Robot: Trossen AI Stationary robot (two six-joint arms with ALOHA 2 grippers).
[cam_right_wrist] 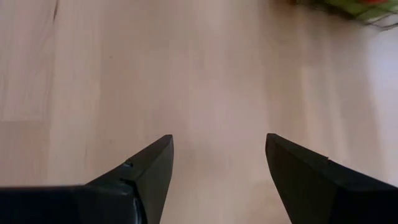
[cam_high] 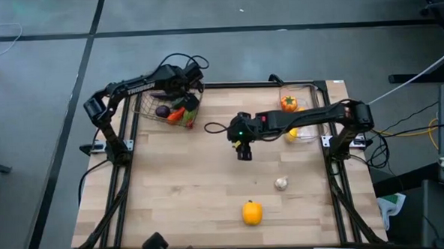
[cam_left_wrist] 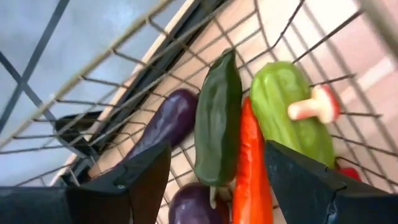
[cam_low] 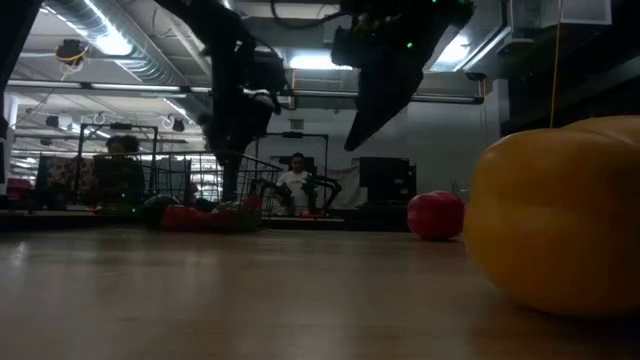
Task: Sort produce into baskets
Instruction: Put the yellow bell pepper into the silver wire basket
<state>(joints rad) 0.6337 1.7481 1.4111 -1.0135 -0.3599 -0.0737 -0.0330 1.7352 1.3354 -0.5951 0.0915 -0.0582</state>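
My left gripper [cam_high: 188, 103] [cam_left_wrist: 217, 149] hangs open over the dark wire basket [cam_high: 150, 106] at the table's far left. Below its fingers, on the mesh floor, lie a dark green vegetable [cam_left_wrist: 217, 118], an orange carrot [cam_left_wrist: 252, 168], a light green vegetable [cam_left_wrist: 283, 102] with a small mushroom [cam_left_wrist: 314, 107] on it, and two purple eggplants [cam_left_wrist: 171, 118]. My right gripper [cam_high: 243, 152] [cam_right_wrist: 219, 138] stands open above bare wood at the table's middle. The clear bin [cam_high: 306, 128] at the far right holds an orange-red fruit [cam_high: 288, 102] and a yellow one. A white garlic bulb [cam_high: 282, 183] and a yellow pepper [cam_high: 252, 212] rest on the table.
The yellow pepper [cam_low: 560, 210] fills the low view's right side, close to the near edge. A red fruit [cam_low: 436, 215] shows farther back. The table's frame rails run along both sides. Bare wood lies between the two containers and across the near left.
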